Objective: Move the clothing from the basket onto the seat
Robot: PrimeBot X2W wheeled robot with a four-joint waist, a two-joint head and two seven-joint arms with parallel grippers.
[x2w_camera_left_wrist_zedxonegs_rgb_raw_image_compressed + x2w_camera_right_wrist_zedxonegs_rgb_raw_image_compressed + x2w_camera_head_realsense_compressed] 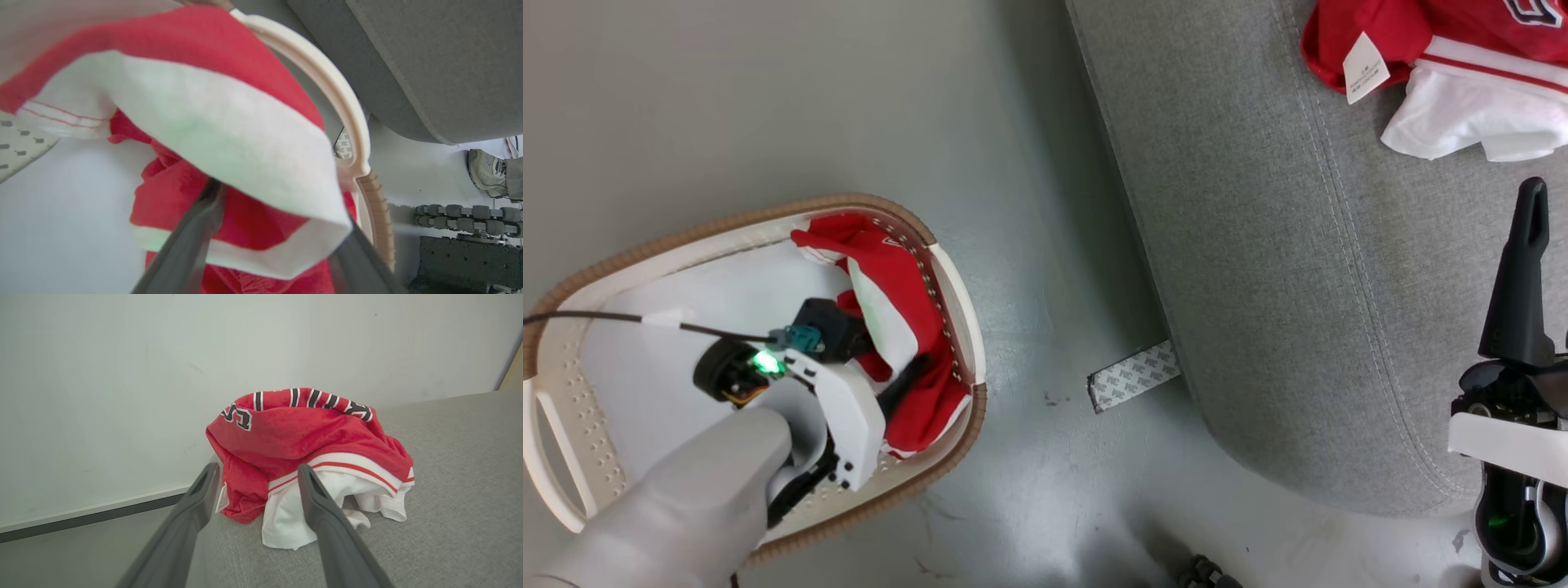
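Left gripper: reaching down into the basket, standing wide open, straddling a white-banded fold and pinching nothing yet; probably lining up a bite.
Red garment: lying bunched against the basket wall nearest the seat, draping over and between the open fingers.
Basket: sitting on the floor just beside the seat, keeping the carry short.
Right gripper: hovering open and empty above the seat, likely waiting clear of the left arm's path.
Seat: bearing one garment, offering bare cushion for the rest.
Second garment: lying crumpled on the cushion, ahead of the right gripper and apart from it.
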